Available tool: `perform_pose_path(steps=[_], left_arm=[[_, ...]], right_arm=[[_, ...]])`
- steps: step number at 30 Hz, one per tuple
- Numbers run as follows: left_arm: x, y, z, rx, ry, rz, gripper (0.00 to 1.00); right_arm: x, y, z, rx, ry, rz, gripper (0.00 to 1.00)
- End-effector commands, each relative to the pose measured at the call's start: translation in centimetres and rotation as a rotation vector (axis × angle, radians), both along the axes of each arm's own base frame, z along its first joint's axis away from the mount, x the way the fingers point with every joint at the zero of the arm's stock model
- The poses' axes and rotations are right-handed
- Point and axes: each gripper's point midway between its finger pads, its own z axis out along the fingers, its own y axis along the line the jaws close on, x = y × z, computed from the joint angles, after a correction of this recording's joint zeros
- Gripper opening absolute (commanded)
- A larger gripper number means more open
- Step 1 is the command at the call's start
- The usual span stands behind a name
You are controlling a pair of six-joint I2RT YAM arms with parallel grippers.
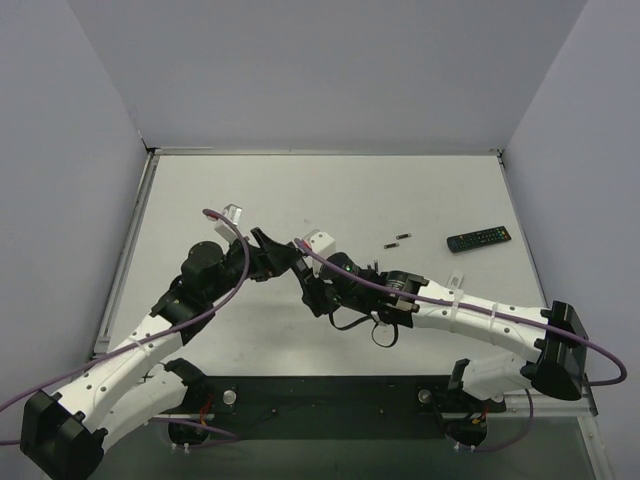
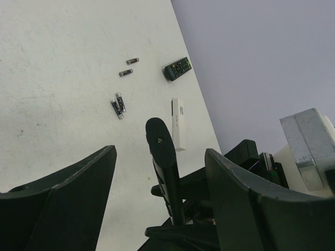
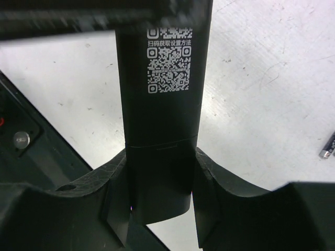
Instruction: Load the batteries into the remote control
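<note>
The right gripper [image 3: 162, 204] is clamped on the lower end of a slim black remote [image 3: 159, 130], one finger pressed to each side, with a QR label facing its wrist camera. The left gripper [image 2: 159, 152] stands wide open around the remote's upper end, its fingers clear of it and gripping nothing. Farther out, the batteries [image 2: 118, 105] lie loose on the white table [image 2: 63, 78]: two side by side, two more just beyond. Near them lie a white bar [image 2: 178, 124] and, farthest, a second remote [image 2: 177, 68].
</note>
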Motion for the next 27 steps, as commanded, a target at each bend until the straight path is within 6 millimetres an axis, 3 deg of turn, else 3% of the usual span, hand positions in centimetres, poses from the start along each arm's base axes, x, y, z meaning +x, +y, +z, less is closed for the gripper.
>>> perform_pose_path(steps=[1, 4, 7, 8, 9, 10, 12, 13, 15, 18, 22, 27], left_arm=[[-0.2, -1.4, 0.6, -0.026, -0.019, -0.016, 0.77], [-0.6, -2.1, 0.6, -0.024, -0.021, -0.027, 0.67], [-0.6, -2.2, 0.6, -0.023, -0.025, -0.016, 0.49], [-0.5, -2.0, 0.6, -0.027, -0.025, -0.003, 0.4], [-0.5, -1.8, 0.6, -0.029, -0.027, 0.007, 0.22], [-0.6, -1.6, 0.6, -0.03, -0.026, 0.014, 0.13], [-0.5, -0.8, 0.3, -0.029, -0.017, 0.052, 0.0], [-0.4, -0.5, 0.1, -0.024, -0.015, 0.071, 0.0], [-0.6, 0.2, -0.6, -0.018, 0.0, 0.097, 0.0], [-0.8, 0.5, -1.3, -0.036, 0.026, 0.108, 0.0], [-1.2, 0.6, -1.8, -0.07, 0.053, 0.105, 0.0], [-1.9, 0.3, -1.0, -0.119, 0.055, 0.071, 0.0]], right_arm=[[1.4, 0.3, 1.6, -0.044, -0.101, -0.042, 0.0], [1.3, 0.8, 1.4, -0.052, -0.103, -0.039, 0.0], [1.1, 0.9, 1.5, -0.049, -0.106, -0.043, 0.0], [1.1, 0.9, 1.4, -0.045, -0.1, -0.044, 0.0], [1.0, 0.9, 1.4, -0.044, -0.099, -0.041, 0.0], [0.9, 0.9, 1.6, -0.033, -0.097, -0.036, 0.0], [0.3, 1.0, 1.4, -0.022, -0.081, -0.013, 0.11], [0.2, 1.0, 2.0, 0.002, -0.083, -0.009, 0.26], [-0.3, 1.0, 2.1, 0.026, -0.072, 0.006, 0.44], [-0.8, 0.7, 3.3, 0.071, -0.072, 0.024, 0.57], [-0.8, 0.4, 4.2, 0.114, -0.06, 0.032, 0.59], [-1.2, 0.7, 3.9, 0.122, -0.033, 0.07, 0.59]])
